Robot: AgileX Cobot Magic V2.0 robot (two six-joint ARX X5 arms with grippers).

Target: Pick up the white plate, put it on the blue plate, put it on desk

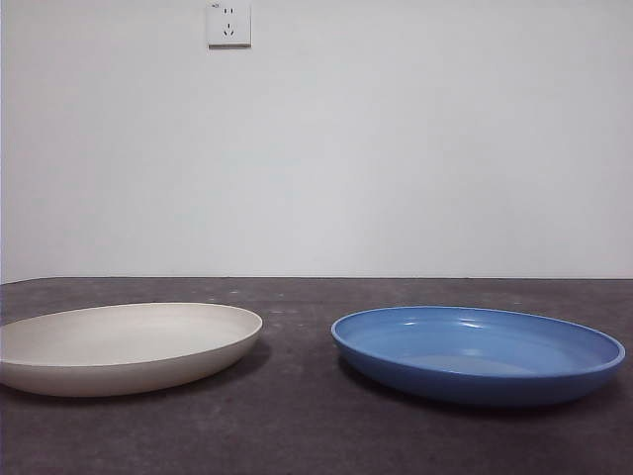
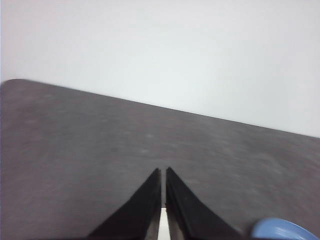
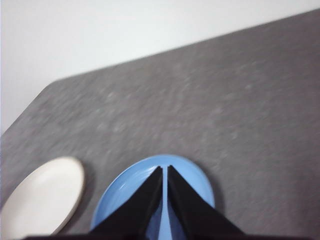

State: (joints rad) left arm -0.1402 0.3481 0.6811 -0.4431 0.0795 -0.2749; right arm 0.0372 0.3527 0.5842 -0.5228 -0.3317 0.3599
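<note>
The white plate [image 1: 124, 346] lies flat on the desk [image 1: 297, 426] at the left of the front view. The blue plate [image 1: 479, 352] lies flat to its right, a gap between them. Neither gripper shows in the front view. In the right wrist view my right gripper [image 3: 164, 170] is shut and empty, held high above the blue plate [image 3: 195, 180], with the white plate [image 3: 42, 197] beside it. In the left wrist view my left gripper [image 2: 163, 171] is shut and empty with the white plate showing between its fingers; an edge of the blue plate [image 2: 280, 231] shows at a corner.
A white wall with a socket [image 1: 228, 24] stands behind the desk's far edge. The desk's rounded corner [image 3: 47, 90] shows in the right wrist view.
</note>
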